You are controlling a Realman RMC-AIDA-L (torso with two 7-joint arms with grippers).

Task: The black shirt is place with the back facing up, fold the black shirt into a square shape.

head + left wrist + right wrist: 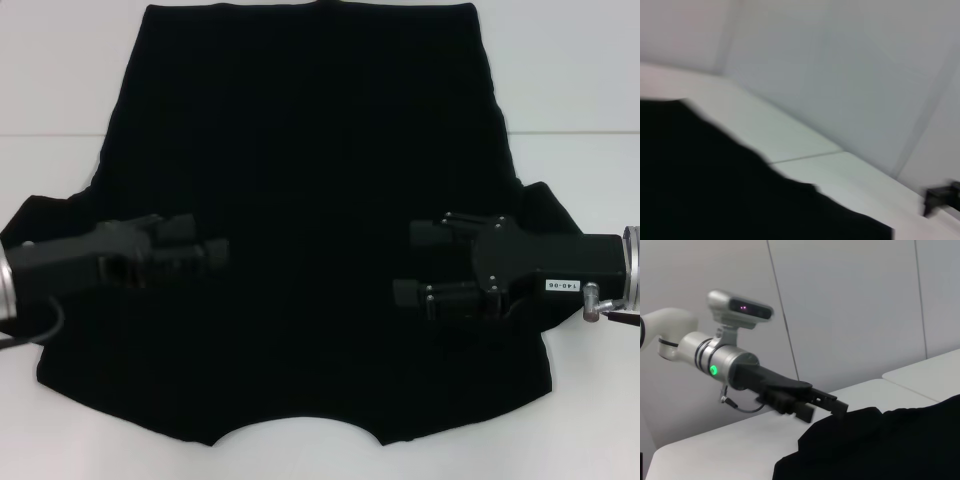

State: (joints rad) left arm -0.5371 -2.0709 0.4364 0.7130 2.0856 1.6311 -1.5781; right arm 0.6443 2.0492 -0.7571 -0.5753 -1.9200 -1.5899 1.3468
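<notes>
The black shirt (320, 200) lies spread flat on the white table (60, 100), with its curved neckline at the near edge and its hem at the far side. My left gripper (205, 243) hovers over the shirt's left side, close to the left sleeve, open and holding nothing. My right gripper (415, 262) is over the shirt's right side by the right sleeve, also open and holding nothing. The right wrist view shows the left gripper (822, 407) just above the cloth (890, 445). The left wrist view shows the shirt's edge (700, 190) on the table.
White tabletop surrounds the shirt on the left, the right and along the near edge. A seam (570, 133) runs across the table. Pale wall panels (850, 305) stand behind the table.
</notes>
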